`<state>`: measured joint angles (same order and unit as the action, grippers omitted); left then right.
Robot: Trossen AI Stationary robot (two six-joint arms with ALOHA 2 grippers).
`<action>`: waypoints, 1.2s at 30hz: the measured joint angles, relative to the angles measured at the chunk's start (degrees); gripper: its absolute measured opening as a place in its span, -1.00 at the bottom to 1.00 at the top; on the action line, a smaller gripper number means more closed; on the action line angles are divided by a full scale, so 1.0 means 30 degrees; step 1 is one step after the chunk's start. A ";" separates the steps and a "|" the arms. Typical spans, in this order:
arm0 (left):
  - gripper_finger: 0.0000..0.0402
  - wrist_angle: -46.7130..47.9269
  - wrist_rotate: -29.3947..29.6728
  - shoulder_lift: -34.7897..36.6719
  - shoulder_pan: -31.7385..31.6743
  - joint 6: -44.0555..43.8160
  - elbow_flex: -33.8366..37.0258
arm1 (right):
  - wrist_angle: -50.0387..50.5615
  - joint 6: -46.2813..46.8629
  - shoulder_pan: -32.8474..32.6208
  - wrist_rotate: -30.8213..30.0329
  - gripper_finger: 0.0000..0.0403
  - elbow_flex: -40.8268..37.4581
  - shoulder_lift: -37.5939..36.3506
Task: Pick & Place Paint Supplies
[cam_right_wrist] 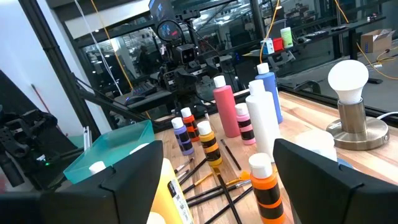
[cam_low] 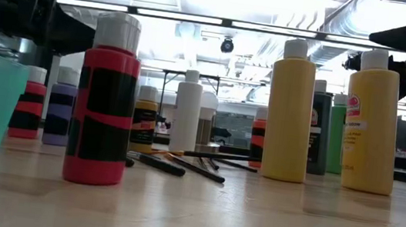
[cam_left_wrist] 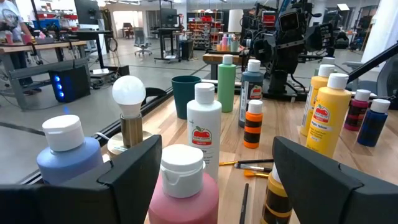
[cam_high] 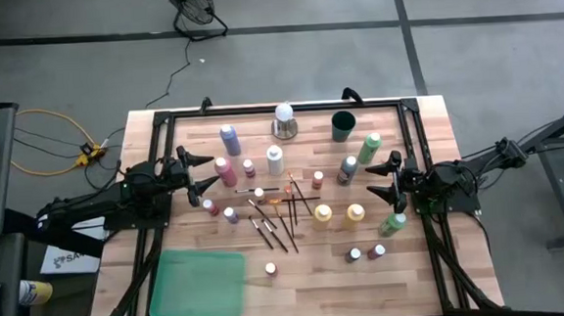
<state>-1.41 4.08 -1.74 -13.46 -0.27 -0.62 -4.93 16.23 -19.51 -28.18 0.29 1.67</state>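
Observation:
Paint bottles stand upright on the wooden table: a blue-purple one (cam_high: 230,140), a pink one (cam_high: 226,171), a white one (cam_high: 275,159), two yellow ones (cam_high: 323,215) and two green ones (cam_high: 369,148), with several small bottles among them. Thin brushes (cam_high: 280,212) lie flat at the middle. My left gripper (cam_high: 207,173) hangs open and level at the left, and the pink bottle (cam_left_wrist: 183,186) stands just ahead of its gap, untouched. At the right my right gripper (cam_high: 376,179) is also open and level, holding nothing. It faces the brushes (cam_right_wrist: 217,186) and bottles.
A green tray (cam_high: 198,283) lies at the near left. A white ball on a metal base (cam_high: 284,122) and a dark green cup (cam_high: 344,126) stand at the far edge. A black frame (cam_high: 279,107) runs along the table's sides.

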 joint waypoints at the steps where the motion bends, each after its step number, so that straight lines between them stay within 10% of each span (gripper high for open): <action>1: 0.50 -0.0002 0.0000 0.0000 0.0003 -0.0004 0.0000 | 0.0003 0.0004 0.0002 0.0000 0.48 -0.0001 0.0000; 36: 0.50 -0.0338 -0.5338 -0.0605 -0.0005 -0.5132 -0.4798 | 0.0000 0.0000 0.0002 -0.0002 0.48 -0.0007 0.0006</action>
<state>-2.43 -11.94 -3.55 -13.47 -15.67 -15.02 -4.93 16.23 -19.50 -28.19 0.27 1.69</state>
